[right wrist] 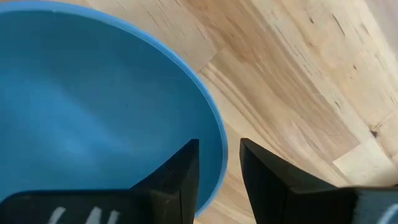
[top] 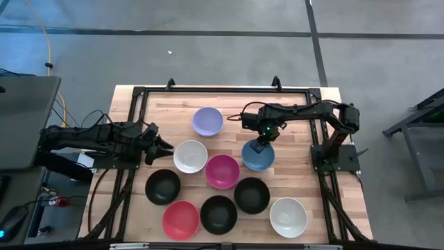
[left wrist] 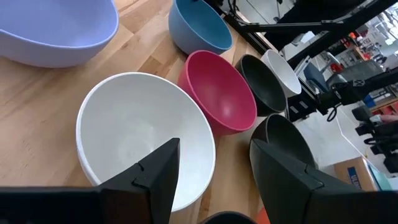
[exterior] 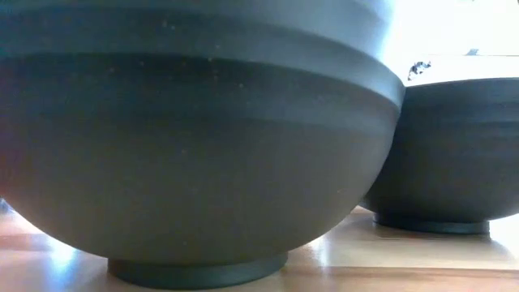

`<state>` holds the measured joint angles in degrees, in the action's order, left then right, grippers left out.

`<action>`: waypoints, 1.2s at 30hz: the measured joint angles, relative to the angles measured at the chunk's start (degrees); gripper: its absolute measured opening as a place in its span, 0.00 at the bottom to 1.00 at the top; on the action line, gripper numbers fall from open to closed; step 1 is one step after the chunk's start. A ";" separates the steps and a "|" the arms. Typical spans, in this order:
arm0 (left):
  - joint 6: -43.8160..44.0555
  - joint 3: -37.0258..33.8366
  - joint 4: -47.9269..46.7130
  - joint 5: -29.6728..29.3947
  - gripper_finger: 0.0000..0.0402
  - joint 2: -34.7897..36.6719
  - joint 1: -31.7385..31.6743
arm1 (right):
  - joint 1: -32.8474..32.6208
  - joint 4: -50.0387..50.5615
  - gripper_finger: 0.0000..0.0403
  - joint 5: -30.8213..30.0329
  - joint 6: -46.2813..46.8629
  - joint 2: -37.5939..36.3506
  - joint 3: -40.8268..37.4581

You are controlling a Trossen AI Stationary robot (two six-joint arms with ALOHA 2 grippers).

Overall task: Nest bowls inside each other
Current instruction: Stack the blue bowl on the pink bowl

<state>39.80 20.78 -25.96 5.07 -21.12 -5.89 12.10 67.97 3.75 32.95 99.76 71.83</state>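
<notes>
Black bowl (exterior: 195,146) right up against the low camera, filling nearly the whole shot. It's smooth and matte, with a round belly on a short foot ring. A second black bowl (exterior: 454,154) sits just beside it on the right.

From above, going left to right: the left gripper (top: 161,148) hangs at the table's left edge. Its fingers (left wrist: 155,174) are spread apart with nothing between them, and they point over the near rim of the first white bowl (top: 191,156).

After that come:
- the left black bowl (top: 163,187)
- the red bowl (top: 180,220) at the front
- that first white one
- the lavender bowl (top: 207,121) at the back
- the front black bowl (top: 218,214)
- the magenta bowl (top: 223,171) in the middle
- the right black bowl (top: 252,195)
- the blue bowl (top: 258,155)
- the other white bowl (top: 288,217) at the front right

That makes nine: three black, two white, and one each of the other colours. They're all round, the same size and plastic-looking. Every one stands open side up on the wooden table (top: 305,125) with nothing in it, so none are nested yet. Several touch or nearly touch at the rims.

The right gripper (top: 258,146) is down at the blue bowl's back rim. One finger (right wrist: 177,180) is inside the bowl and the other is outside. The jaws are parted around the rim and not pinching it.
</notes>
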 joint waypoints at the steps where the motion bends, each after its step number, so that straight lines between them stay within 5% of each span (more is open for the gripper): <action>1: 0.06 0.00 0.00 -0.01 0.46 0.00 0.00 | 0.00 -0.10 0.27 0.00 0.00 0.20 0.00; 19: 0.06 0.00 0.02 -0.16 0.46 0.00 -0.02 | 0.00 -1.36 0.13 -3.27 0.02 0.34 0.00; 31: 0.06 0.00 0.02 -0.16 0.46 0.00 -0.02 | 0.00 -2.41 0.18 -1.63 0.02 2.99 -0.02; 36: 0.06 0.00 0.02 -0.16 0.46 0.00 -0.02 | 0.00 -2.34 0.05 -1.74 -0.04 3.16 -0.01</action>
<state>39.86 20.78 -25.93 4.91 -21.12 -5.91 12.10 65.63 2.01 32.91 102.91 71.82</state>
